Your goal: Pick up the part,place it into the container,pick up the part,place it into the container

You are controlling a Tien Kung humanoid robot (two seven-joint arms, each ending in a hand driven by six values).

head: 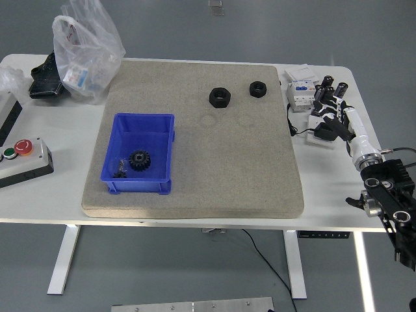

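Observation:
A blue container (144, 117) stands on the left half of a grey felt mat (221, 175). Inside it lie a black gear (138, 159) and a small dark part (119, 170). Two black hex nuts rest on the mat's far right, a larger one (220, 97) and a smaller one (259, 89). My right hand (327, 121) is off the mat over the table's right side, with its fingers relaxed and holding nothing. It is well to the right of both nuts. My left arm is out of view.
A white electrical module (299, 91) and several black cylinders (329, 84) sit just behind my right hand. A plastic bag (84, 52) and a black object (45, 77) are at the far left. A button box (23, 160) is at the left edge.

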